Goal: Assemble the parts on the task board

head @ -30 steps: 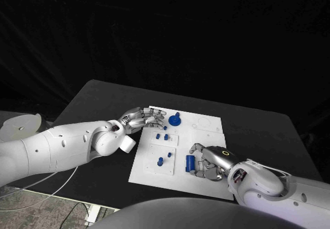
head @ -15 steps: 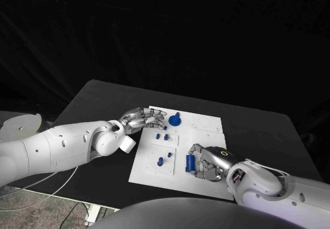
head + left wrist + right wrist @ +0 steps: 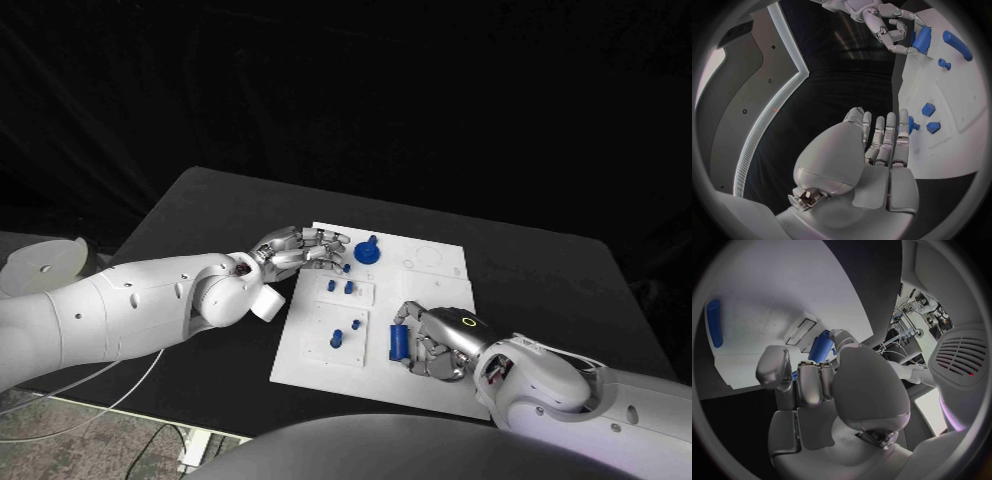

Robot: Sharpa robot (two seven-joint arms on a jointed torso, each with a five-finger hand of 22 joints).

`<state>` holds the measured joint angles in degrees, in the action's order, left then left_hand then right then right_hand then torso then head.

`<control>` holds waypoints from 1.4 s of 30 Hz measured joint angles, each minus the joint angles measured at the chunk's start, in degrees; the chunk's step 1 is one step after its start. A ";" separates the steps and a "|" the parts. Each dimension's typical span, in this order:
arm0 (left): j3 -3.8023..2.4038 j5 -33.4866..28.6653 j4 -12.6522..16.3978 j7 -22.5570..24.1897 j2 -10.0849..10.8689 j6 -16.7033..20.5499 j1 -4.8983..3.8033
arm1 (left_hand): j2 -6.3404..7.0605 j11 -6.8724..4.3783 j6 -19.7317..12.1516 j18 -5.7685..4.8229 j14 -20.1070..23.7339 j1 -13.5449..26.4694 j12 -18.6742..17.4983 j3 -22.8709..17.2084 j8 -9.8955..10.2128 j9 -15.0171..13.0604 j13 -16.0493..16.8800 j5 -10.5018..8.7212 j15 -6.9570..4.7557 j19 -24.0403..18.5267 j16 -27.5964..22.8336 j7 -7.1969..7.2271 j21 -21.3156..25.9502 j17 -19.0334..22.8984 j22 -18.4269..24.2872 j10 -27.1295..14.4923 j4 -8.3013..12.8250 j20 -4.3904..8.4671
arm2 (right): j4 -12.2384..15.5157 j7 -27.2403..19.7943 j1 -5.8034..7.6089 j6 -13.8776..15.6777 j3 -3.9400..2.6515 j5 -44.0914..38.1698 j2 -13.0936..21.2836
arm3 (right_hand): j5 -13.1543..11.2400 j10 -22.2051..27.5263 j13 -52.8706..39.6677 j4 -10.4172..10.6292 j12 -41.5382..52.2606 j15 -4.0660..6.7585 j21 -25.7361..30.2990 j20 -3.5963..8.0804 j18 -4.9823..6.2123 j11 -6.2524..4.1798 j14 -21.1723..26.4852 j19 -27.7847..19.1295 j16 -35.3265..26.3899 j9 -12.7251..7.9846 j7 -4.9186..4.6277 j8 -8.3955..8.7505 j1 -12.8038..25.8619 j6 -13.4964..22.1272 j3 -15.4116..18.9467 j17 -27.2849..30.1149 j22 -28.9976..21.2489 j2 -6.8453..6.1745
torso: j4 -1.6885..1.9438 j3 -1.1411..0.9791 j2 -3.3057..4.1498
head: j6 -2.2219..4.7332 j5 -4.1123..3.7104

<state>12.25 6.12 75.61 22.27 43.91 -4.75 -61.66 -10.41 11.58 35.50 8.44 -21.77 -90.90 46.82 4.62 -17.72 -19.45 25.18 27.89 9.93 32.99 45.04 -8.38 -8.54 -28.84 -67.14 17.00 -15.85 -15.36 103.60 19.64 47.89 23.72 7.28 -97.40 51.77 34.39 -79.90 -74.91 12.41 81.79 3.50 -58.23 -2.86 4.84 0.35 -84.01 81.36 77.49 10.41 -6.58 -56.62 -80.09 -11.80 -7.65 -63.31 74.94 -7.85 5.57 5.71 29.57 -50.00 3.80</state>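
In the head view the white task board (image 3: 433, 372) lies in the middle of the frame on the black table (image 3: 173, 215), tilted so that its far corner points toward the upper right. The left hand (image 3: 299, 250) sits at the board's upper-left edge, just left of a blue knob-shaped part (image 3: 366, 251); its fingers are only slightly bent and laid together, and the left wrist view shows them (image 3: 886, 137) stretched side by side along the board's edge with nothing between them. Whether they touch the knob I cannot tell. Below the knob, two small blue pegs (image 3: 340, 287) stand in a raised inset, and another small blue part (image 3: 338, 338) stands in a second inset lower down. The right hand (image 3: 437, 342) is held above the lower-middle of the board, its fingers bent round a blue cylinder (image 3: 397, 343) that lies lengthwise at their left side. In the right wrist view the fingertips (image 3: 844, 341) press against that cylinder (image 3: 821, 347), so the hand appears to hold it above the board. A long blue bar (image 3: 714, 323) lies apart at the left of that view.
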 measured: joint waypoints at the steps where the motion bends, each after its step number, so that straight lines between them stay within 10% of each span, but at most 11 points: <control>1: 0.00 0.00 0.00 -0.02 0.00 -0.02 0.00 | 0.00 0.00 0.00 0.00 0.00 0.00 0.00 0.00 0.00 0.00 0.00 0.00 0.00 0.00 0.00 0.00 0.00 0.00 0.00 0.00 0.00 0.00 | 0.01 -0.02 0.00 0.04 0.00 0.00 0.00 | 0.88 0.00 0.00 0.14 0.00 0.00 -0.25 0.00 0.00 0.00 0.00 0.00 0.00 0.21 0.02 -0.43 0.00 -0.01 -0.32 -0.20 0.00 0.00 | 0.00 0.00 0.00 | 0.00 0.00; 26: 0.00 0.00 0.00 -0.31 0.08 -0.23 0.03 | 0.00 0.20 0.00 0.00 -0.20 0.00 0.01 -0.16 -0.23 0.04 -0.15 0.20 0.20 0.00 0.00 0.00 0.00 0.00 -0.12 0.20 -0.16 0.00 | 1.21 -2.25 -0.05 6.18 0.04 4.30 1.74 | 10.61 -1.86 -0.04 2.30 1.79 0.00 -3.52 0.62 0.00 -0.39 0.00 0.63 1.23 0.20 0.14 -2.02 7.38 -2.46 -1.83 -3.02 -0.02 0.70 | -0.04 -0.03 -0.03 | 0.00 0.00; 42: 0.00 0.00 -0.02 -0.34 0.11 -0.25 0.07 | 0.01 0.20 0.01 0.00 -0.20 0.00 0.23 -0.31 -0.23 0.04 -0.14 0.20 0.20 0.00 0.00 0.00 0.00 0.00 -0.13 0.20 0.00 0.00 | 1.49 -0.68 -0.05 2.65 0.04 5.60 2.11 | 16.79 -1.85 -0.03 1.20 1.79 0.00 -3.00 0.62 0.00 -0.39 0.00 0.62 1.23 -0.59 0.14 0.98 8.48 -2.46 -4.49 -2.35 -0.03 0.44 | 0.01 -0.01 -0.03 | 0.00 -0.14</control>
<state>12.26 6.11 75.59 21.93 44.02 -5.01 -61.59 -10.41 11.78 35.51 8.44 -21.96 -90.90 47.05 4.31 -17.94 -19.41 25.04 28.09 10.13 32.99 45.04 -8.37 -8.54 -28.84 -67.27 17.20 -15.85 -15.36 105.10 18.95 47.84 26.37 7.32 -91.80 53.88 51.18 -81.75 -74.93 13.61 83.57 3.50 -61.23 -2.24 4.84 -0.04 -84.01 81.99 78.71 9.81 -6.44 -55.64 -71.61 -14.27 -12.13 -65.66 74.91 -7.42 5.58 5.70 29.54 -50.00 3.66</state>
